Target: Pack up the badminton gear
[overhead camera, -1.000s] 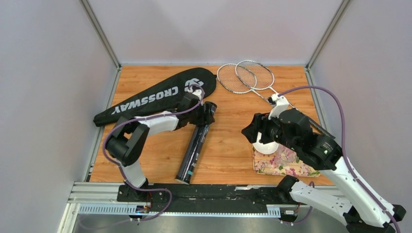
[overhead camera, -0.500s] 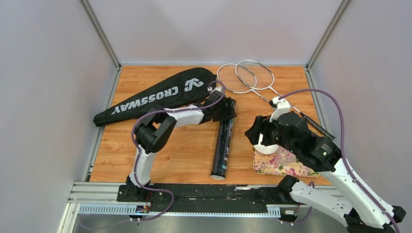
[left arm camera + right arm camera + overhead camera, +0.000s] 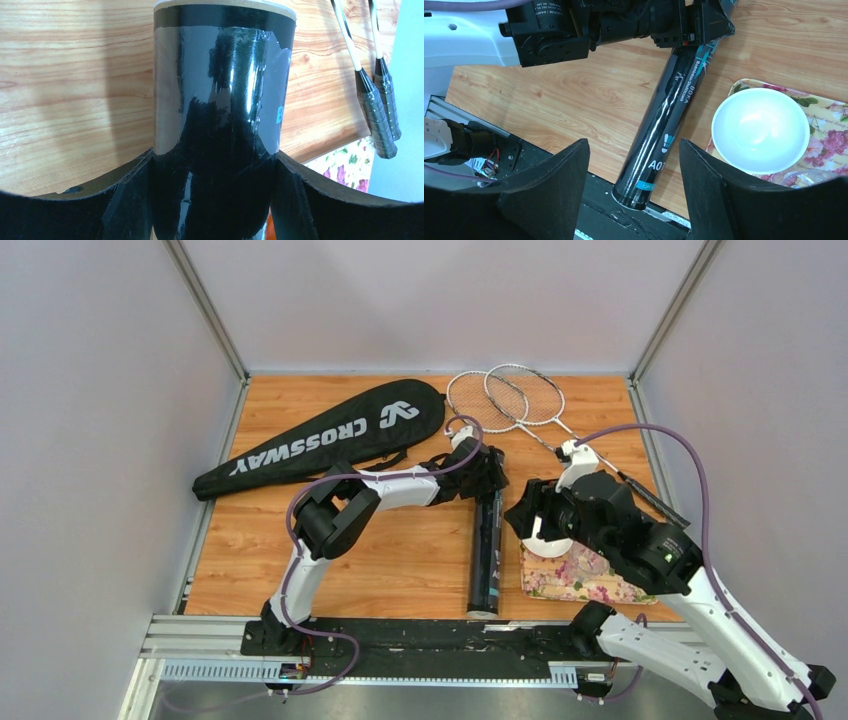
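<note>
A long dark tube (image 3: 487,550) points from the table's middle toward its front edge, its near end over the black rail. My left gripper (image 3: 487,480) is shut on the tube's far end; in the left wrist view both fingers press the glossy tube (image 3: 220,100) around my left gripper (image 3: 214,160). My right gripper (image 3: 632,150) hangs open and empty above the tube (image 3: 669,125), just right of it in the top view (image 3: 520,515). Two silver rackets (image 3: 505,398) lie at the back, black handles (image 3: 375,110) to the right. The black CROSSWAY bag (image 3: 330,435) lies back left.
A white bowl (image 3: 760,130) sits on the flower-patterned tray (image 3: 590,580) at the front right, close beside the tube. Grey walls close in the table on three sides. The black base rail (image 3: 420,640) runs along the front edge.
My left gripper has swung the tube to the right, from left of centre to right beside the tray. The right arm has stayed almost still.
</note>
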